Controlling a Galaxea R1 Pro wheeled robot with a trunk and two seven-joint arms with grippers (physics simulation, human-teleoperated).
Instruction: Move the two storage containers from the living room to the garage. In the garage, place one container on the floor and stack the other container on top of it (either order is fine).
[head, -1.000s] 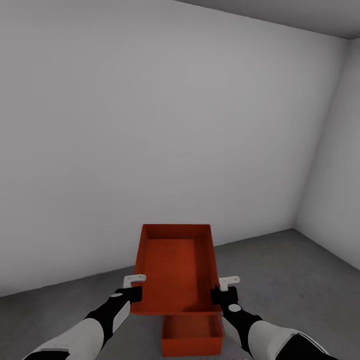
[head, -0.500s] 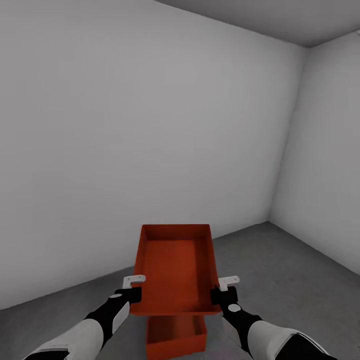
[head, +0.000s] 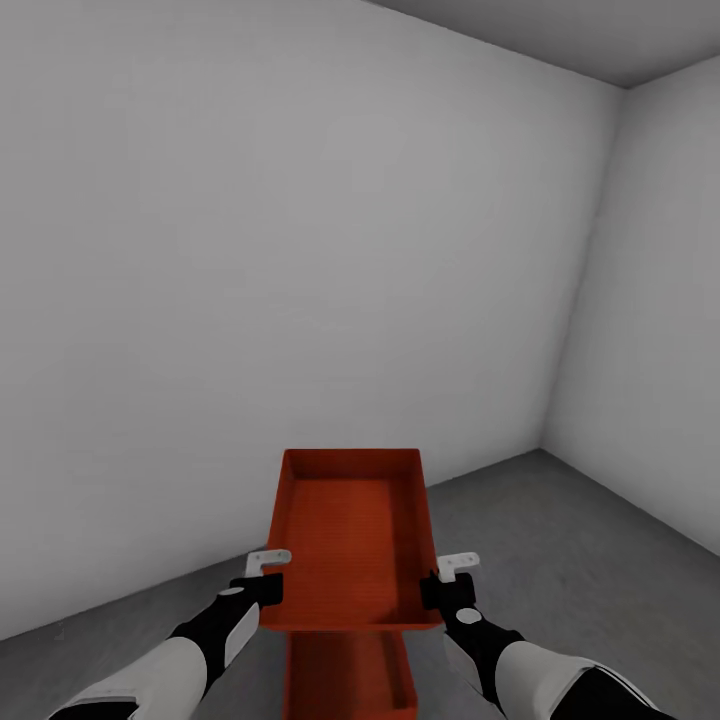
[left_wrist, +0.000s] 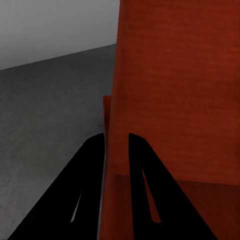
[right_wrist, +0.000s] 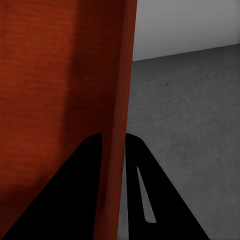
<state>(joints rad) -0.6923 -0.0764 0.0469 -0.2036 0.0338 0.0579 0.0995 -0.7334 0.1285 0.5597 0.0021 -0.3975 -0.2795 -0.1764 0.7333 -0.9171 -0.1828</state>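
Black left gripper (left_wrist: 116, 145) jaws pinching orange-red container (left_wrist: 175, 90) wall, grey floor (left_wrist: 50, 100) beyond

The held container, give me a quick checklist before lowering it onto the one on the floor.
1. Left gripper pinching the held container's side wall: ok, a finger on each face.
2. Right gripper pinching the opposite wall: ok.
3. Held container level: ok, its rim looks even in the head view.
4. Lower container resting on the concrete floor: ok.
5. Held container lined up over the lower one: cannot tell, the lower container is mostly hidden beneath it and cut off by the picture's edge.
6. Lower container free of contents: cannot tell, its inside is mostly covered.
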